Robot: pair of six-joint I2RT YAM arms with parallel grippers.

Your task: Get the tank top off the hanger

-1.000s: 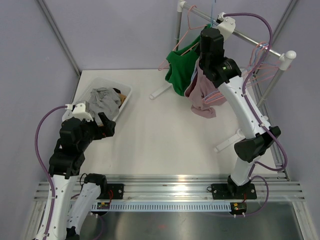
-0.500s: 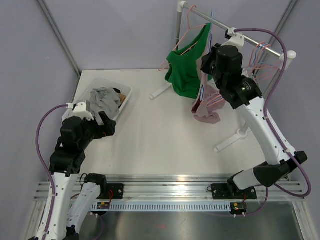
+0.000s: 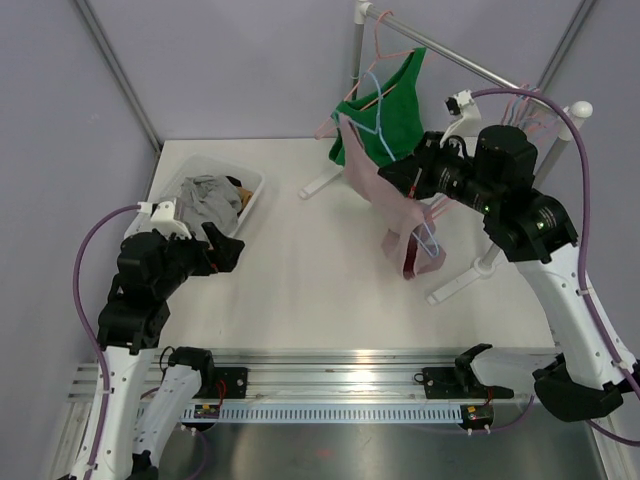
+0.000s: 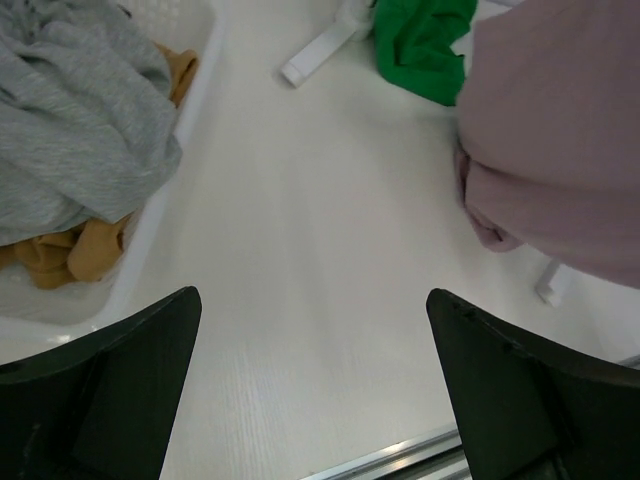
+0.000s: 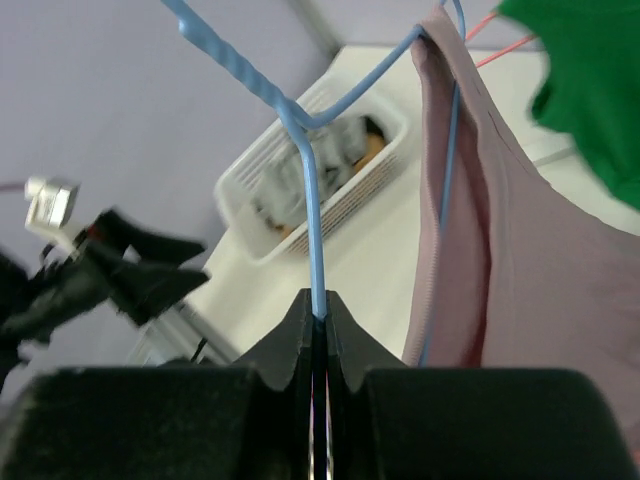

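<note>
The mauve tank top (image 3: 375,185) is still on its blue hanger (image 5: 312,200), held up in the air over the bench (image 3: 300,280), in front of the clothes rack (image 3: 470,65) and just beside the green garment (image 3: 388,110) that hangs from the rail. One strap sits over the hanger's shoulder and the cloth drapes down at a slant. Its lower end is bunched low near the rack's foot.

The right claw (image 5: 318,318) is pressed together on the hanger's thin blue wire, just below the point where the twisted hook begins. The hook runs up and out of the wrist camera's view.

Well apart from all this, the left claw (image 4: 312,300) hangs over the bench with its fingers spread wide and nothing between them. It is just beside the white basket (image 3: 252,186) at the far left corner of the bench. A grey garment (image 3: 205,200) is heaped in the basket, with something tan tucked under it.
</note>
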